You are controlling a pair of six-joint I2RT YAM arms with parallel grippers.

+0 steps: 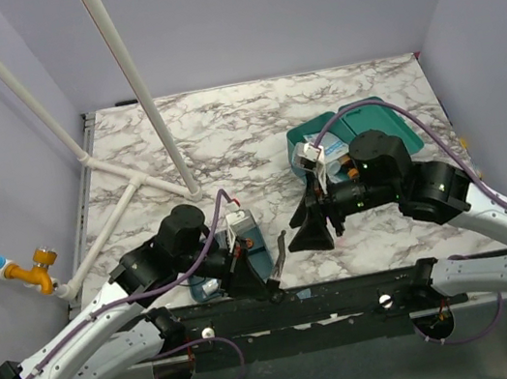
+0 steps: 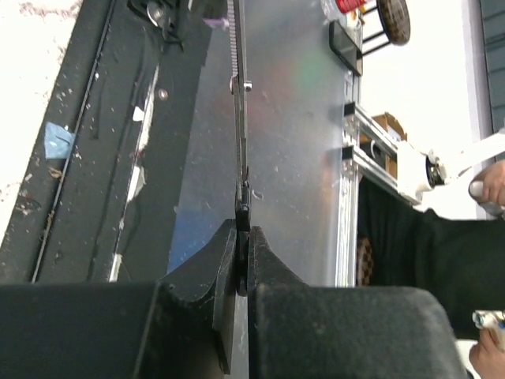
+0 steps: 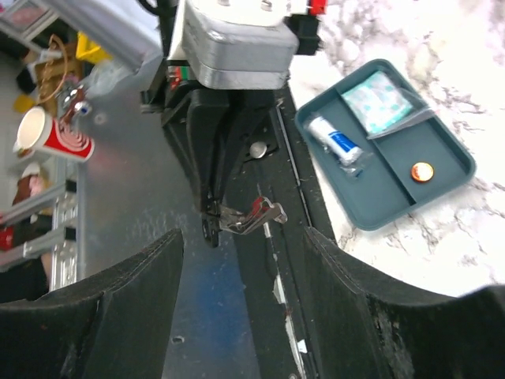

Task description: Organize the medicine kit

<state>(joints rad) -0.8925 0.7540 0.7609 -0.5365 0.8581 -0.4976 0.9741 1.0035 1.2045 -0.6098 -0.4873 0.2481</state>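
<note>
Medicine kit [image 1: 395,125] by the table's [image 1: 223,126] right edge looks unfinished; left gripper [image 2: 243,245] clamps a metal tool [image 3: 252,215], right gripper [image 3: 241,237] spread.

We catch only slivers of the medicine kit [image 1: 400,129], the right arm [image 1: 440,191] covering its inside. The thin metal tool [image 2: 239,118] in the left jaws runs off the top edge; that orange disc [image 3: 421,170] is too small to name.

A marble-patterned table [image 1: 242,123] is carrying the teal medicine kit [image 1: 390,126] just behind the right gripper [image 3: 241,245], a shallow divided tray [image 3: 377,192] lying beside the left gripper [image 2: 243,237], and a white pipe frame [image 1: 127,197] standing farther off to its left.
</note>
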